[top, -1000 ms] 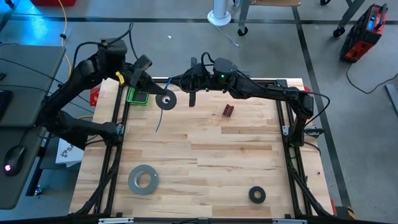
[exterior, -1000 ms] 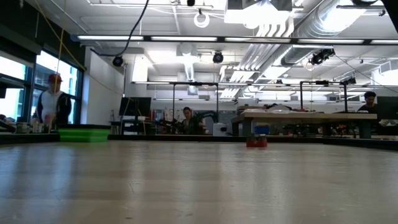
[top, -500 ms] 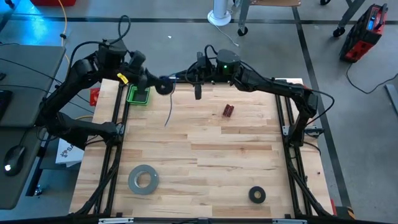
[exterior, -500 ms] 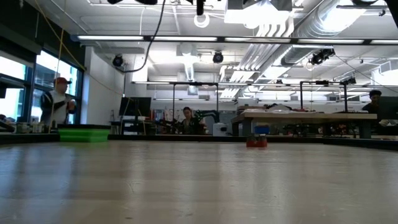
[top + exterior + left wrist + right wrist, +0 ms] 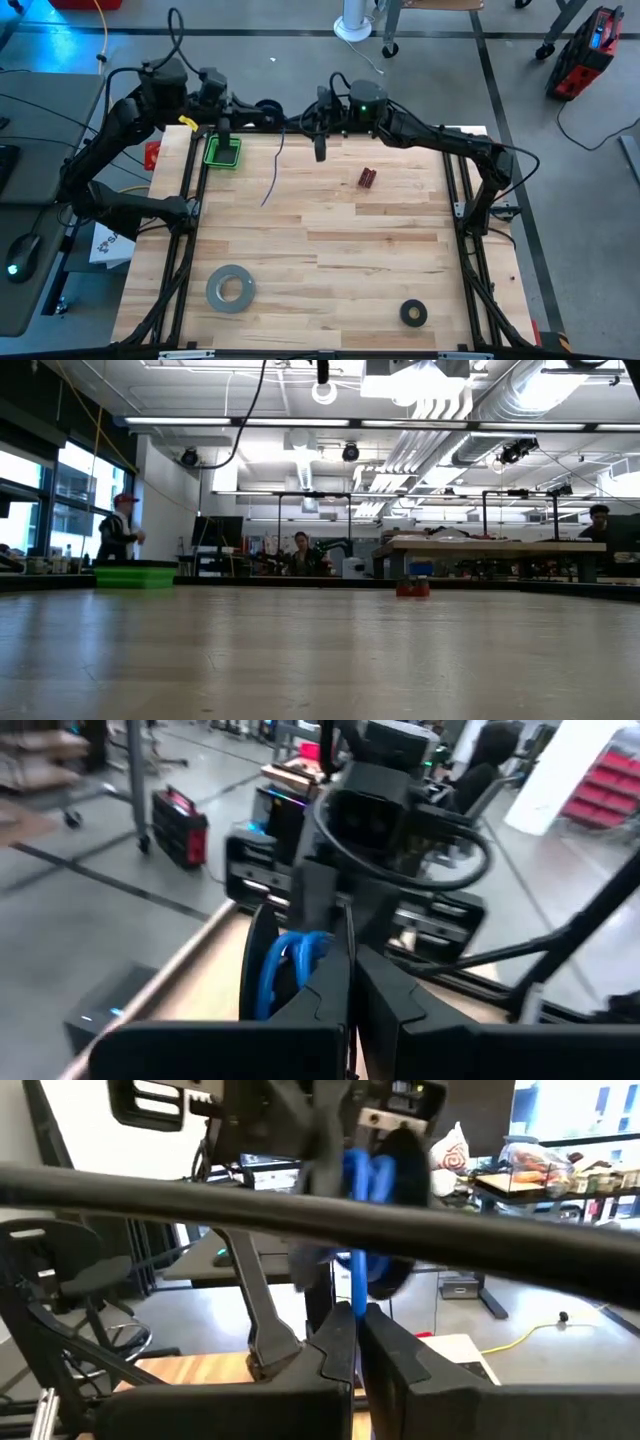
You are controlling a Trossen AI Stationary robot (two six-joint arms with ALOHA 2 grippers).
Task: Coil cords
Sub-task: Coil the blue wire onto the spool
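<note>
Both arms were raised over the far edge of the worktop (image 5: 330, 260), facing each other. The left gripper (image 5: 250, 106) was closed on the small black spool (image 5: 262, 975), which stood on edge between its fingers with turns of blue cord (image 5: 292, 965) wound around it. The right gripper (image 5: 300, 121) was just beside the spool, its fingers pinched together on the cord where it left the spool; in the right wrist view the blue strand ran straight down into the narrow gap between the fingertips. From there the loose end of the cord hung down and seemed to trail over the wood, though its tip was hard to make out. A green tray (image 5: 222, 152) sat below the left gripper, a small red object (image 5: 367, 178) lay near the right arm, and a grey tape roll (image 5: 230, 287) and a black ring (image 5: 413, 313) lay well apart at the near side.
</note>
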